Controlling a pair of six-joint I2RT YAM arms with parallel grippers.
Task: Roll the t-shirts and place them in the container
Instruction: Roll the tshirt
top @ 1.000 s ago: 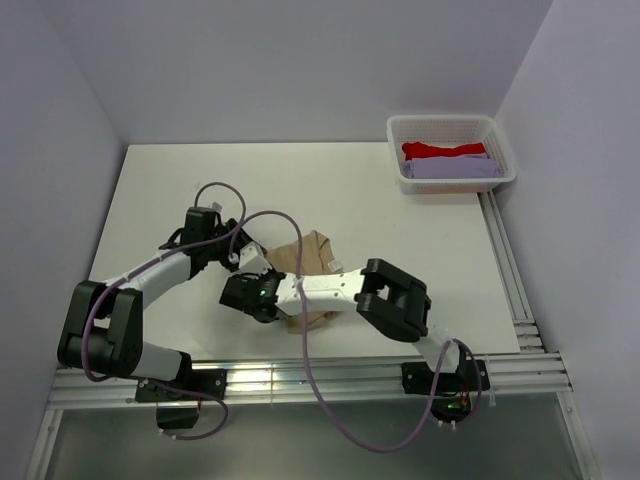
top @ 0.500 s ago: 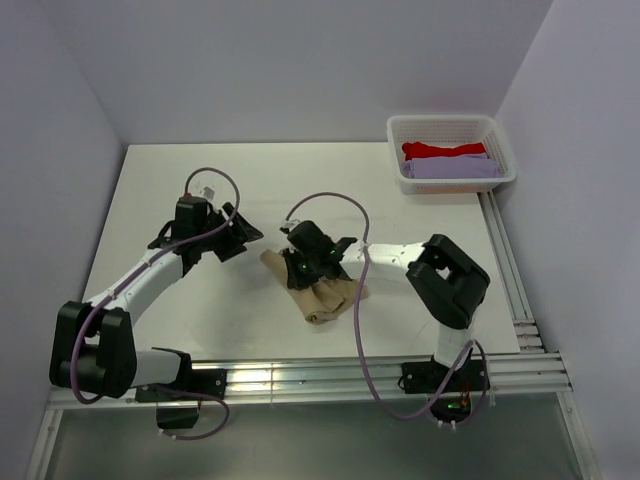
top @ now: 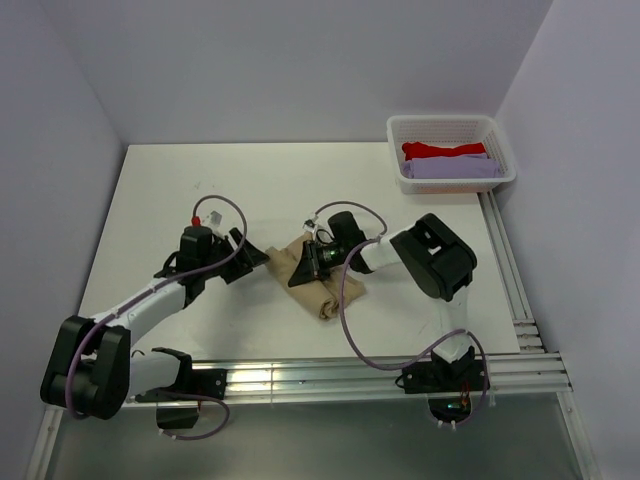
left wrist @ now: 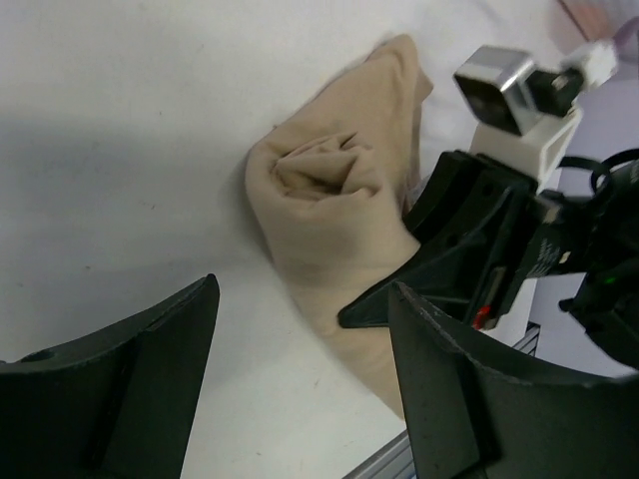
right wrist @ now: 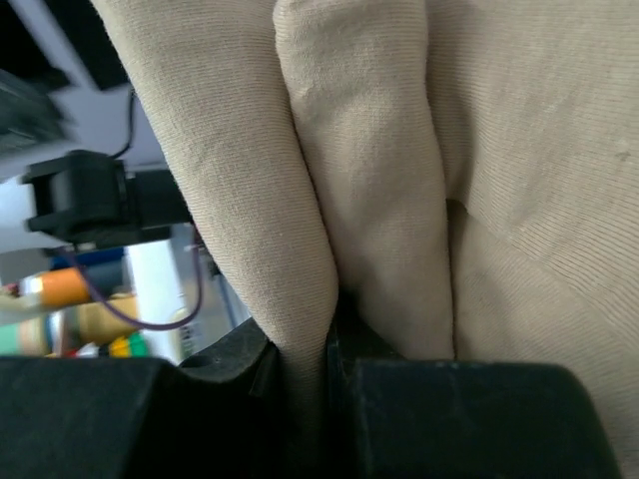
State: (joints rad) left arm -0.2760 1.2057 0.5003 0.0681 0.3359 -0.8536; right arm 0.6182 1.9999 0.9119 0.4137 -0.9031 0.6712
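Soft, light and limp, the loosely rolled tan t-shirt (top: 330, 295) lies mid-way across the table (top: 180, 180), 1 fold pinched by the right gripper (top: 303, 268), the left gripper (top: 258, 256) spread beside its rolled end, probably the best hold.

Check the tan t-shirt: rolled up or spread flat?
Rolled: the tan t-shirt shows a spiral end in the left wrist view; the right gripper pinches it.

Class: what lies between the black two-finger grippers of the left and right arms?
The rolled end of the tan-beige cotton t-shirt, pinched by the right gripper; the left gripper stands open. Top and left wrist views show it.
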